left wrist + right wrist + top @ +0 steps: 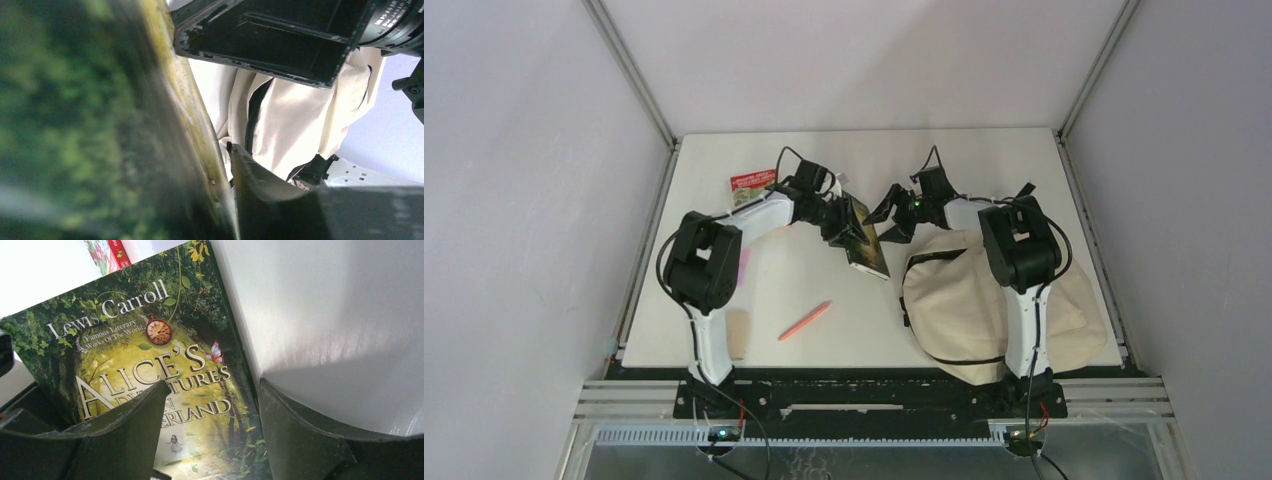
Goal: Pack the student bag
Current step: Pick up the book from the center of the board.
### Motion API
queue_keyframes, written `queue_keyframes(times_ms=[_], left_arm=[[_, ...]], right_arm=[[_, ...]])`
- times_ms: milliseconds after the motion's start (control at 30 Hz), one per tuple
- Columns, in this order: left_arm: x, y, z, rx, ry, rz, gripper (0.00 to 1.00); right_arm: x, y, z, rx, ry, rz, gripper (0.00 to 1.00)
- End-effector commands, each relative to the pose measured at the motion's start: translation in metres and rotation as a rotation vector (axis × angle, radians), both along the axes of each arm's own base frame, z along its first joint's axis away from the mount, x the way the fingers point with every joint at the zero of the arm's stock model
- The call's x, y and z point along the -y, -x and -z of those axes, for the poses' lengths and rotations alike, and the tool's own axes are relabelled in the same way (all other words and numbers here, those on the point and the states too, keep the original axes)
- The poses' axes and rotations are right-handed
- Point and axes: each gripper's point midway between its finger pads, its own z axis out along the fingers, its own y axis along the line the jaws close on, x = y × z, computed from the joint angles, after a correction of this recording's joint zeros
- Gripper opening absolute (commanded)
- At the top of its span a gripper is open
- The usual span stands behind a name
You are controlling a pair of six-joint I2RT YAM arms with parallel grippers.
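The white rectangular table (984, 160) is hemmed by pale walls (524, 200) on 3 sides, with slanting metal posts (639, 80) rising from its 2 far corners. Its far strip lies bare. The cream canvas student bag (964, 300) slumps on the near right quarter, with a black zipper line curving along its left side. Its near edge reaches the table's front rim, and the right arm (1022, 300) crosses over it. The left gripper (849, 222), stretched to the table's middle, is clamped on a green hardback copy of Alice's Adventures in Wonderland (867, 250). The book is held tilted on edge just left of the bag; whether its low corner touches the table cannot be told. The right gripper (891, 217) stands just beside the book with its jaws spread wide, and its 2 fingers (125, 440) frame the cover without any visible hold. A thin red-covered book (751, 184) lies flat at the far left, well apart from the bag. An orange pen (805, 320) lies slanted on the near half, between the 2 arm bases.
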Motion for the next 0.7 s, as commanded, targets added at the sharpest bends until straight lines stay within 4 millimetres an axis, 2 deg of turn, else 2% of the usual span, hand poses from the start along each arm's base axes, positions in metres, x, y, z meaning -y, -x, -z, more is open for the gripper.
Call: queue_keyframes(times_ms=[0,100,267,667], left_arm=[[0.022,0.023,-0.054,0.102,0.119,0.121,0.46],[0.018,0.024,-0.053,0.099,0.097,0.096,0.52],[0.011,0.028,-0.060,0.116,0.079,0.058,0.54],[-0.004,0.031,-0.047,0.075,-0.002,-0.043,0.45]], right_arm=[[-0.003,0.009,-0.011,0.041,0.019,-0.031,0.76],[-0.003,0.011,-0.010,0.034,0.016,-0.029,0.76],[-0.003,0.012,-0.008,0.026,0.017,-0.023,0.76],[-0.006,0.014,-0.007,0.021,0.018,-0.025,0.76]])
